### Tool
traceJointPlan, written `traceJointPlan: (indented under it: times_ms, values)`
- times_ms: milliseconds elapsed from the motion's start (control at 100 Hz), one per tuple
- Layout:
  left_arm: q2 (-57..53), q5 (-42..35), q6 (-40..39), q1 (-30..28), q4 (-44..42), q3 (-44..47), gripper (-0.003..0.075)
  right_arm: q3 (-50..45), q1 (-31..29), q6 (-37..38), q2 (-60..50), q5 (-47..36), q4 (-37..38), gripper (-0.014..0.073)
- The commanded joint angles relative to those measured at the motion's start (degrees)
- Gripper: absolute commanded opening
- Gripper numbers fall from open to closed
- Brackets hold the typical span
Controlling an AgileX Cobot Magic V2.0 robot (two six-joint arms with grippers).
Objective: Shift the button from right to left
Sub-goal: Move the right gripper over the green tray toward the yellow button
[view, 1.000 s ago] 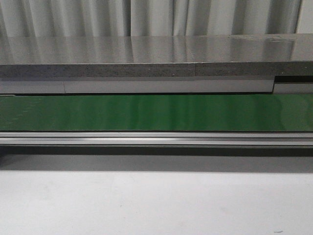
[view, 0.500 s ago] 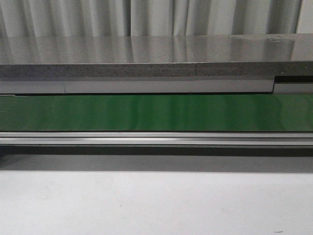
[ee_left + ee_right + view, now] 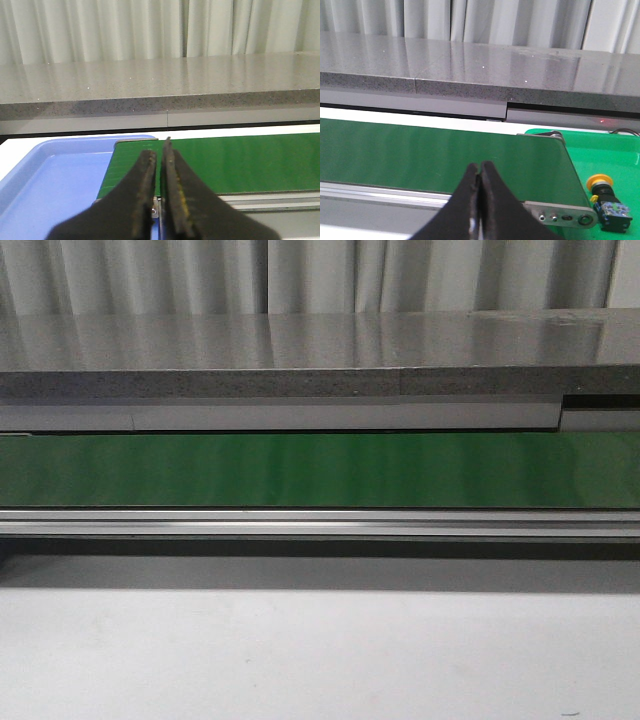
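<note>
The button (image 3: pixel 605 196), with a yellow-orange mushroom head and a black body, lies on a green tray (image 3: pixel 615 150) past the end of the green conveyor belt (image 3: pixel 440 152) in the right wrist view. My right gripper (image 3: pixel 479 166) is shut and empty, over the belt's near rail, well apart from the button. My left gripper (image 3: pixel 160 150) is shut and empty, above the other belt end beside a blue tray (image 3: pixel 55 175). Neither gripper nor the button shows in the front view.
The green belt (image 3: pixel 320 470) runs across the front view with an aluminium rail (image 3: pixel 320 523) before it and a grey stone counter (image 3: pixel 320 350) behind. White tabletop (image 3: pixel 320 660) lies in front. Curtains hang at the back.
</note>
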State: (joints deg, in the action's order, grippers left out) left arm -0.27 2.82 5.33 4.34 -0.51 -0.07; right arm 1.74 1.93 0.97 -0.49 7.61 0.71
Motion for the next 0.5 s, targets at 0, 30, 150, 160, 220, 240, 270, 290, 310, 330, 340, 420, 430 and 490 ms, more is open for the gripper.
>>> traceJointPlan:
  times_ms: [0,30,150,160,220,240,270,290,310,330,340,420,430,490]
  values:
    - [-2.11,-4.87,-0.35,0.56,0.51,2.34,0.0005,6.34,0.05,-0.11,1.04,1.37,0.11,-0.0068]
    - [-2.11,-4.87,-0.35,0.56,0.51,2.34,0.0005,8.51,0.05,-0.11,1.97,3.98,0.11,-0.0068]
    - [-2.11,-4.87,-0.35,0.56,0.51,2.34,0.0005,16.27,0.05,-0.11,8.02,13.42,0.16,-0.0068]
    - [-2.11,-4.87,-0.35,0.56,0.51,2.34,0.0005,16.73,0.05,-0.11,8.89,13.97,0.16,-0.0068]
    - [-2.11,-4.87,-0.35,0.56,0.51,2.34,0.0005,20.89,0.05,-0.11,12.61,19.06,0.16,-0.0068]
    - [-2.11,-4.87,-0.35,0.56,0.51,2.34,0.0005,22.26,0.05,-0.11,14.04,20.72,0.16,-0.0068]
    - [-2.11,-4.87,-0.35,0.56,0.51,2.34,0.0005,24.07,0.05,-0.11,16.03,22.87,0.16,-0.0068]
    - [-2.11,-4.87,-0.35,0.56,0.51,2.34,0.0005,25.38,0.05,-0.11,17.53,24.40,0.16,-0.0068]
    - [-2.11,-4.87,-0.35,0.56,0.51,2.34,0.0005,26.68,0.05,-0.11,18.98,25.82,0.16,-0.0068]
    - [-2.11,-4.87,-0.35,0.56,0.51,2.34,0.0005,27.95,0.05,-0.11,20.44,26.68,0.16,-0.0068]
    - [-2.11,-4.87,-0.35,0.56,0.51,2.34,0.0005,28.35,0.05,-0.11,20.94,27.49,0.16,-0.0068]
    - [-2.11,-4.87,-0.35,0.56,0.51,2.34,0.0005,32.65,0.05,-0.11,26.61,30.76,0.16,-0.0068]
    - [-2.11,-4.87,-0.35,0.56,0.51,2.34,0.0005,33.38,0.05,-0.11,27.06,31.15,0.16,-0.0068]
    - [-2.11,-4.87,-0.35,0.56,0.51,2.34,0.0005,36.06,0.05,-0.11,30.98,32.24,0.16,-0.0068]
